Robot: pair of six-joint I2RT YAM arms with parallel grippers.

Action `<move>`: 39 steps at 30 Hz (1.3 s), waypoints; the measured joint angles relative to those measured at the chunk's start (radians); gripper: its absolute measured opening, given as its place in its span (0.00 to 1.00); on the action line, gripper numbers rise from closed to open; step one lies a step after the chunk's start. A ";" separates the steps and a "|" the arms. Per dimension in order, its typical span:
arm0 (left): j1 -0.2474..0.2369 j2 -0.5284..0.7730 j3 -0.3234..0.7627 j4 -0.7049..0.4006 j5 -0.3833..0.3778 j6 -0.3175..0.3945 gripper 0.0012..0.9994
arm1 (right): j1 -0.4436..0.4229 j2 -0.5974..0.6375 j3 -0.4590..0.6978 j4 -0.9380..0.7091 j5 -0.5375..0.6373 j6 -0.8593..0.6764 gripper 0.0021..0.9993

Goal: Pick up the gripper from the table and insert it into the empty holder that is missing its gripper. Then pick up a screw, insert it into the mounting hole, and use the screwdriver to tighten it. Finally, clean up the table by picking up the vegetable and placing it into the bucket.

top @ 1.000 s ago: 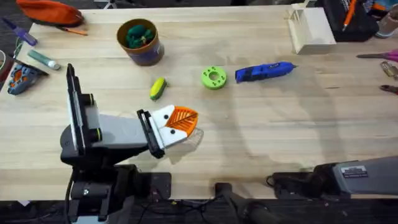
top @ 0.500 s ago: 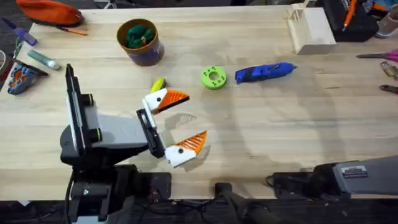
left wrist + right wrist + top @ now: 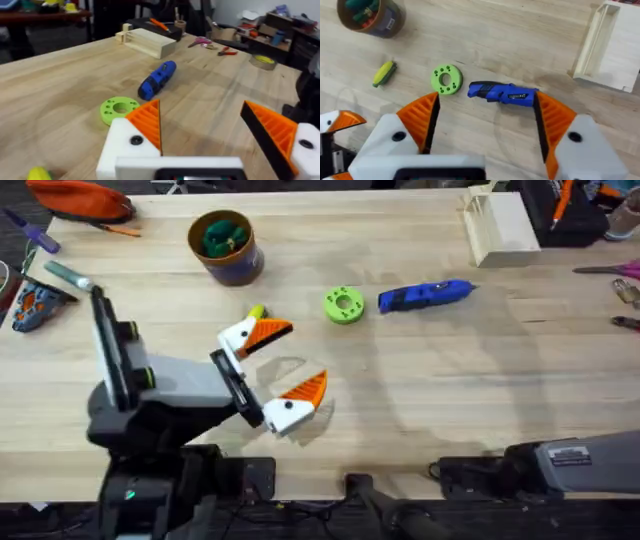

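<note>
left gripper [image 3: 281,361] spread wide above the table, holding nothing | bucket [image 3: 226,247] at far left, green toy inside | vegetable [image 3: 256,312] just beside the left gripper's far finger | green ring dish [image 3: 343,305] mid-table | screwdriver [image 3: 425,295] lying right of it | right gripper [image 3: 485,125] wide apart, empty

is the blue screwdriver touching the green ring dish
Apart. The overhead view shows bare wood between the screwdriver and the green ring dish; the right wrist view shows the same gap.
</note>
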State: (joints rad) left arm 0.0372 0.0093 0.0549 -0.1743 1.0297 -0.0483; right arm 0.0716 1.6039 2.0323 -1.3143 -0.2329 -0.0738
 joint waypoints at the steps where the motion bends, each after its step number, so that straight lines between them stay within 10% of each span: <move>1: 0.000 0.000 0.024 -0.037 -0.016 0.000 0.99 | 0.000 0.000 0.000 0.000 0.000 0.000 0.99; 18: 0.000 0.283 0.733 -0.824 -0.408 0.198 0.99 | 0.000 0.000 0.000 0.000 0.000 0.000 0.99; 29: 0.000 0.787 1.086 -1.038 -0.576 0.232 0.99 | 0.000 0.000 0.000 0.000 0.000 0.000 0.99; 39: -0.003 1.093 1.118 -1.038 -0.673 0.234 0.99 | 0.000 0.000 0.000 0.000 0.000 0.000 0.99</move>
State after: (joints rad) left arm 0.0347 1.1022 1.1732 -1.2123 0.3563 0.1856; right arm 0.0719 1.6039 2.0323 -1.3140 -0.2326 -0.0738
